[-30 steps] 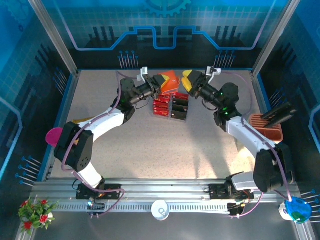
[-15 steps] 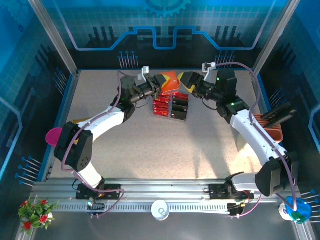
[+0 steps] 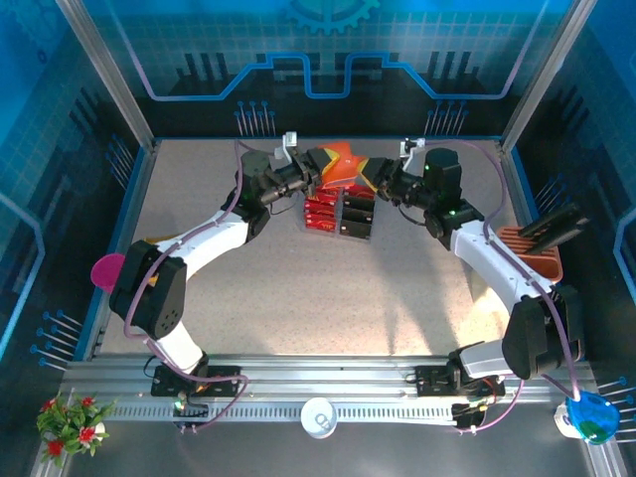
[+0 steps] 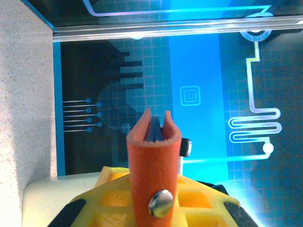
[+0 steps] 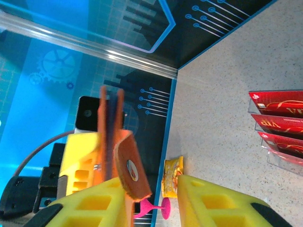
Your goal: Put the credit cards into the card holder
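At the far middle of the table [image 3: 298,298], the left pincer [image 3: 311,171] clamps tight on the orange-red card holder [image 3: 341,159] above 2 rows of credit cards [image 3: 320,211], while the right pincer [image 3: 375,177] stands partly open around its flap.

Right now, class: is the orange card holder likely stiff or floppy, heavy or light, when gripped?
Probably pliable: the card holder curves softly at its fold. Likely light: the left end effector holds it aloft in a fingertip pinch. Its loose snap flap may swing.
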`<action>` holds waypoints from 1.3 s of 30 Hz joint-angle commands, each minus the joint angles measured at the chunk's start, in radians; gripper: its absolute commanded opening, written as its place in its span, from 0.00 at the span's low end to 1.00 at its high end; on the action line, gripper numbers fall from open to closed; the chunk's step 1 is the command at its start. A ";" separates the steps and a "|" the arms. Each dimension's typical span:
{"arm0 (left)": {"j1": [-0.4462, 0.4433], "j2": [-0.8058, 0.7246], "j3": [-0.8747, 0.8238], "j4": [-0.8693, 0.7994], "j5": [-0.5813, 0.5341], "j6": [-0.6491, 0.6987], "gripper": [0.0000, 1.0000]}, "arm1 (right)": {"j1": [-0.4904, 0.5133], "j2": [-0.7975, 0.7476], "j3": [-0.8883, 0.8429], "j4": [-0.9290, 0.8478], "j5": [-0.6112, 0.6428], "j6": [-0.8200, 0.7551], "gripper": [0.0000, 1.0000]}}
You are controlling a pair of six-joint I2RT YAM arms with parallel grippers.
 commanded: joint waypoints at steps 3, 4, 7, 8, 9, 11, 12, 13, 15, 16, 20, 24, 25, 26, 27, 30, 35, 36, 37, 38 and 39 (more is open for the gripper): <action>-0.009 -0.006 0.024 0.062 0.021 -0.002 0.00 | -0.012 -0.018 -0.061 0.147 0.001 0.095 0.31; -0.008 -0.008 0.022 0.063 0.022 -0.002 0.00 | -0.012 -0.018 -0.065 0.154 -0.002 0.100 0.31; -0.009 -0.015 0.015 0.064 0.023 0.000 0.00 | -0.011 -0.010 -0.067 0.186 -0.021 0.122 0.32; -0.010 -0.017 0.011 0.065 0.022 0.000 0.00 | -0.010 -0.005 -0.065 0.198 -0.032 0.130 0.32; -0.010 -0.019 0.008 0.066 0.023 -0.001 0.00 | -0.010 0.002 -0.061 0.207 -0.041 0.137 0.32; -0.010 -0.020 0.006 0.068 0.022 0.000 0.00 | -0.005 0.015 -0.052 0.225 -0.056 0.150 0.32; -0.010 -0.022 0.005 0.070 0.022 -0.001 0.00 | -0.002 0.021 -0.048 0.228 -0.063 0.154 0.32; -0.012 -0.023 0.004 0.072 0.022 -0.002 0.00 | 0.003 0.026 -0.042 0.230 -0.068 0.157 0.32; -0.013 -0.025 0.004 0.074 0.022 -0.002 0.00 | 0.012 0.035 -0.038 0.236 -0.073 0.162 0.30; -0.013 -0.025 0.003 0.075 0.022 -0.002 0.00 | 0.017 0.039 -0.039 0.241 -0.072 0.166 0.29; -0.013 -0.031 -0.002 0.080 0.021 -0.004 0.00 | 0.028 0.051 -0.052 0.276 -0.071 0.188 0.23; -0.014 -0.036 -0.007 0.082 0.023 -0.006 0.00 | 0.032 0.063 -0.059 0.313 -0.081 0.210 0.23; -0.015 -0.035 -0.008 0.082 0.023 -0.007 0.00 | 0.034 0.068 -0.059 0.328 -0.085 0.219 0.26; -0.014 -0.034 -0.009 0.084 0.024 -0.007 0.00 | 0.035 0.076 -0.056 0.344 -0.094 0.227 0.28; -0.015 -0.034 -0.011 0.085 0.026 -0.007 0.00 | 0.038 0.085 -0.052 0.356 -0.101 0.236 0.28; -0.015 -0.029 -0.012 0.088 0.031 -0.013 0.00 | 0.048 0.115 -0.041 0.414 -0.127 0.269 0.29; -0.015 -0.019 -0.014 0.092 0.037 -0.015 0.00 | 0.063 0.148 -0.028 0.468 -0.146 0.299 0.23; -0.015 -0.018 -0.014 0.092 0.038 -0.016 0.00 | 0.063 0.149 -0.029 0.476 -0.146 0.304 0.19; -0.015 -0.017 -0.016 0.093 0.038 -0.016 0.00 | 0.063 0.155 -0.033 0.489 -0.147 0.311 0.14; -0.015 -0.016 -0.017 0.093 0.037 -0.016 0.00 | 0.063 0.158 -0.037 0.505 -0.147 0.319 0.09; -0.015 -0.015 -0.018 0.093 0.037 -0.016 0.00 | 0.060 0.161 -0.041 0.517 -0.147 0.327 0.05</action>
